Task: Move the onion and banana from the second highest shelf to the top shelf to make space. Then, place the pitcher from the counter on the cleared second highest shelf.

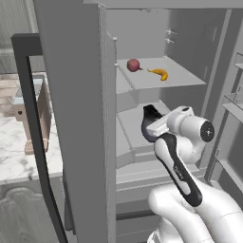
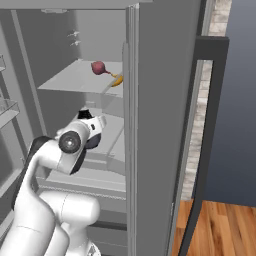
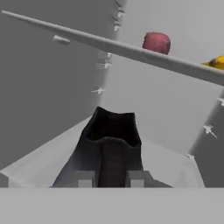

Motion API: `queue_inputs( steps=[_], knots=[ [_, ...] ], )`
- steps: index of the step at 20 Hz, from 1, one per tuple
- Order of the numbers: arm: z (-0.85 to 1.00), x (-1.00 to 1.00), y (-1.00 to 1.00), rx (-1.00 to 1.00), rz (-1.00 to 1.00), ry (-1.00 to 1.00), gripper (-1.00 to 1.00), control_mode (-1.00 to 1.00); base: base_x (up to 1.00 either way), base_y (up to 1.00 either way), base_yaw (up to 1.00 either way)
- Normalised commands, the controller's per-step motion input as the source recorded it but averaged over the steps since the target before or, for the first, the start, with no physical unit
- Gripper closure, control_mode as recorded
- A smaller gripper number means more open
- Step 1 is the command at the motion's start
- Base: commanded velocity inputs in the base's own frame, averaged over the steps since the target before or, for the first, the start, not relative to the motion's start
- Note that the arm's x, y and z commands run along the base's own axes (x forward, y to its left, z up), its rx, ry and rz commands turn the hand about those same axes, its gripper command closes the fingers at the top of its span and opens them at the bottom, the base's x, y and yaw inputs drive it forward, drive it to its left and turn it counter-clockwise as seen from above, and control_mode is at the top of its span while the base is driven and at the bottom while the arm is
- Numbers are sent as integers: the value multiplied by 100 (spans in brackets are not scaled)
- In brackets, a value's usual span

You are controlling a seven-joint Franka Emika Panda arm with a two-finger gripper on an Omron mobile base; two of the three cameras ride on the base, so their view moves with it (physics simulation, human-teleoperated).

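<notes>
Arm reaches forward from the base into the open fridge, elbow bent, forearm level, wrist pointing toward the back wall at the height of the second highest shelf (image 1: 135, 124). Claw (image 3: 112, 178) closed on the pitcher (image 3: 110, 146): in the hand view its two tips clamp the pitcher's handle side, with the dark body and flared spout rising straight ahead of them. In the left base view the pitcher (image 1: 150, 124) shows as a dark mass at the end of the hand, over the front part of the second highest shelf; whether its base touches the slab cannot be told, as the wrist and hand cover its lower half. In the right base view the pitcher's dark top shows above the white hand and part of its body below it. Onion (image 1: 133, 65) and banana (image 1: 159, 73) lie on the top shelf (image 1: 185, 78), near each other but apart, onion to the left and further back. From the hand view the top shelf (image 3: 109, 46) cuts across as a slanted edge, hiding the onion's (image 3: 156, 42) underside and all but a yellow tip of the banana (image 3: 216, 62). In the right base view the fridge door edge hides part of the banana (image 2: 116, 81). Counter (image 1: 14, 152) sits left of the fridge door, partly blocked by it.
</notes>
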Motion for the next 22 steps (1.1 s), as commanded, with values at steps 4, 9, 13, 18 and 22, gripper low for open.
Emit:
queue_inputs(
  steps=[4, 9, 13, 18, 22],
  knots=[
    [0, 34, 0, 3, 0, 0, 100, -100, 0, 0, 0],
    [0, 23, 0, 3, -2, 5, 100, -100, 0, 0, 0],
    [0, 39, 0, 2, 0, 7, 100, -100, 0, 0, 0],
    [-2, 49, 0, 2, 0, 1, 100, -100, 0, 0, 0],
    [-20, 59, 0, 1, 0, -2, 100, -100, 0, 0, 0]
  ],
)
